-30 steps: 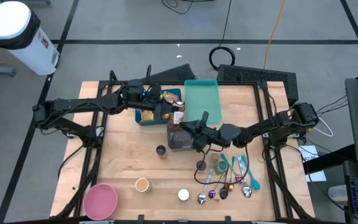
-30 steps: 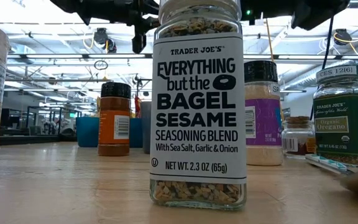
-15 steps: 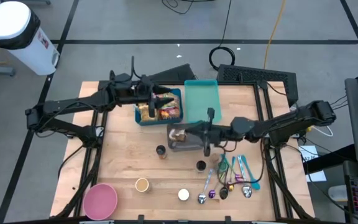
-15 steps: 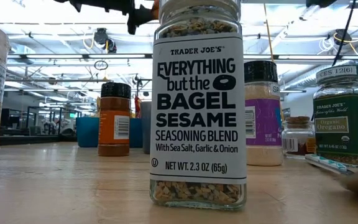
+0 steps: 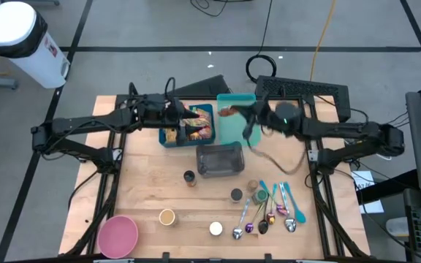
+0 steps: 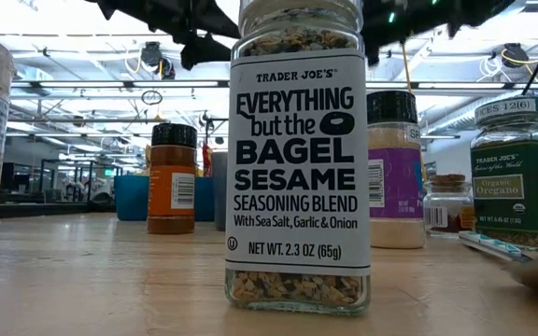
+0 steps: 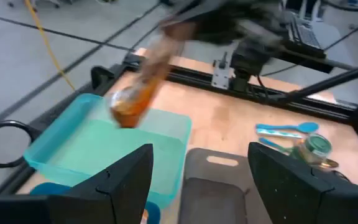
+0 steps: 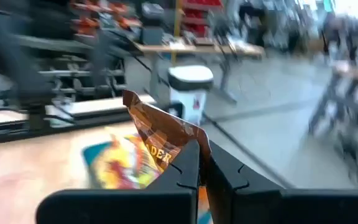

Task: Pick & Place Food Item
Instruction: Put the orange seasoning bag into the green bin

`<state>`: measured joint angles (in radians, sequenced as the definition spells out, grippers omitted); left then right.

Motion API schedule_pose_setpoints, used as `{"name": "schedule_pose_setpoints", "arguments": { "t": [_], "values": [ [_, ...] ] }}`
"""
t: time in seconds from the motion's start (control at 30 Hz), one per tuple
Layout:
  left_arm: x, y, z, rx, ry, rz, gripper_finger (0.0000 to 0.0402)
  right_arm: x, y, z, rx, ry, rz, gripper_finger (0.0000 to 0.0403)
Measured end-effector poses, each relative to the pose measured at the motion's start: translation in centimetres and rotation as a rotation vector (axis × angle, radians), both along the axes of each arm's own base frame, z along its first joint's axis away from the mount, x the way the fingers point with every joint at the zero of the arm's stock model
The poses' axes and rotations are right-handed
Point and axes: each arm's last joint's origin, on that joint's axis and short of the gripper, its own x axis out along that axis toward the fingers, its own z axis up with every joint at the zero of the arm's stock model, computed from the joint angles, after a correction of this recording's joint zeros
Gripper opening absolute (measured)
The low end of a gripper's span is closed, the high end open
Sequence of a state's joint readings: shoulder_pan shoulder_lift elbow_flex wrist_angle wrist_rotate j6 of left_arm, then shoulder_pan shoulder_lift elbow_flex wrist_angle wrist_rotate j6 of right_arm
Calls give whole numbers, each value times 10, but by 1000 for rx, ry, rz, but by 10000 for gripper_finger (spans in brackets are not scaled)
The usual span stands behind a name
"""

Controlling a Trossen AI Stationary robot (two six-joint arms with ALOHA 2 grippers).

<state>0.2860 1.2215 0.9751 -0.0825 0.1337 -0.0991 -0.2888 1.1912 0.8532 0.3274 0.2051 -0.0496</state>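
A brown and orange food packet (image 7: 132, 102) hangs in the air over the teal tray (image 5: 236, 139) at the table's far middle, and my right gripper (image 5: 245, 117) is shut on it. My left gripper (image 5: 190, 117) stands open above the blue bin (image 5: 165, 139), which holds several colourful packets (image 8: 120, 162). In the left wrist view its two fingers stand wide apart with nothing between them (image 7: 197, 180). A grey container (image 5: 220, 159) sits on the table in front of the tray. My right gripper pinches the packet by one end (image 8: 179, 152) between its two shut fingers. The rest of the packet sticks out past the fingertips (image 8: 157, 134). In the left wrist view it slants down from the gripper, its lower end (image 7: 126, 112) clear of the tray.
Spice jars (image 5: 189, 177) stand in the middle of the table, with the sesame seasoning jar (image 6: 297, 159) close in the low view. Several spoons (image 5: 272, 208) lie near right. A pink bowl (image 5: 117, 235) sits at the near left corner.
My right gripper has swung from over the grey container up and toward the table's far edge, rolling as it went. It now holds the packet over the teal tray, and the packet went with it, clear of everything.
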Motion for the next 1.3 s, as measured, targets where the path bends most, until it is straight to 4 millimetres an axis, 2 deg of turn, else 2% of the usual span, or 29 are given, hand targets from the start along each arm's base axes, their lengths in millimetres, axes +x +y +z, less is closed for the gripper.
{"name": "schedule_pose_setpoints", "arguments": {
  "t": [0.13,0.27,0.43,0.6,0.8,0.97,1.13,1.3],
  "values": [
    [1,-3,-5,29,17,44,271,-2,-48,-22,99,41,-41,0],
    [2,-3,-7,68,33,105,271,1,-83,-49,174,75,-72,0],
    [8,-2,-13,79,42,135,271,11,-109,-85,240,109,-105,0],
    [17,0,-21,88,56,130,271,24,-130,-107,300,151,-143,0],
    [25,2,-31,89,89,126,271,40,-148,-117,313,165,-157,0],
    [26,3,-33,88,97,124,271,44,-152,-122,318,174,-160,10],
    [26,3,-33,86,99,125,271,43,-152,-120,305,178,-209,42],
    [26,3,-33,86,96,124,271,38,-149,-107,294,171,-206,106]
  ]
}}
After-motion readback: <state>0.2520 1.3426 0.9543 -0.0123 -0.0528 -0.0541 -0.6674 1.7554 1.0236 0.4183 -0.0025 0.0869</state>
